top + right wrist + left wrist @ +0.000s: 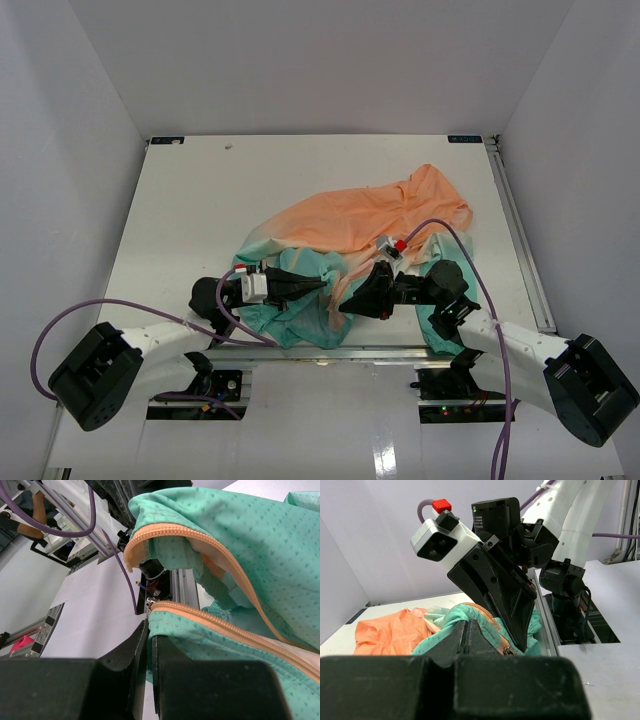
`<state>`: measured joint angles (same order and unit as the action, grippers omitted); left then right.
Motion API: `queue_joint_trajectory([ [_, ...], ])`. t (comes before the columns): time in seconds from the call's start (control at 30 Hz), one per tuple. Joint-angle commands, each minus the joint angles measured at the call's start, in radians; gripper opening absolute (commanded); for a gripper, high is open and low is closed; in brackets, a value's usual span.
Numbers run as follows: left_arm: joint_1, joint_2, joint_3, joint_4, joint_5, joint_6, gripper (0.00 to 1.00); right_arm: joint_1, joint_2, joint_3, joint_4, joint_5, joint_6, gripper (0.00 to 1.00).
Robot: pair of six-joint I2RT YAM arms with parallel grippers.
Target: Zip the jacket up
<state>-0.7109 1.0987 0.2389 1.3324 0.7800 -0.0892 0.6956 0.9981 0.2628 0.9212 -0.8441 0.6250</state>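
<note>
The jacket [380, 215] lies crumpled on the near right part of the white table [200, 190], orange at the back and teal at the front. My left gripper [322, 288] points right and is shut on a teal fold of the jacket [390, 630] at its tips [465, 625]. My right gripper [342, 302] points left, facing it a few centimetres away. It is shut [150, 630] on the teal hem [240, 535], just under the end of the orange zipper tape [225, 627]. A small metal zipper piece [153, 600] shows at that end. The two zipper edges hang apart.
An aluminium rail [330, 352] runs along the near table edge, just below both grippers. Another rail [520, 230] lines the right side. Purple cables [60, 325] loop from each arm. White walls enclose the table. The right arm's forearm [567, 595] stands close behind the grippers.
</note>
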Motion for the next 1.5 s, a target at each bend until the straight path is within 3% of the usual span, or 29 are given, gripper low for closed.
queue_joint_trajectory([
  [0.0, -0.005, -0.001, 0.016, 0.078, -0.004, 0.015, 0.00, -0.001, -0.013, -0.017, 0.058, -0.018, -0.010, 0.08],
  [1.47, -0.018, 0.065, -0.004, 0.134, 0.028, 0.000, 0.00, -0.002, -0.054, -0.032, 0.105, 0.008, 0.007, 0.08],
])
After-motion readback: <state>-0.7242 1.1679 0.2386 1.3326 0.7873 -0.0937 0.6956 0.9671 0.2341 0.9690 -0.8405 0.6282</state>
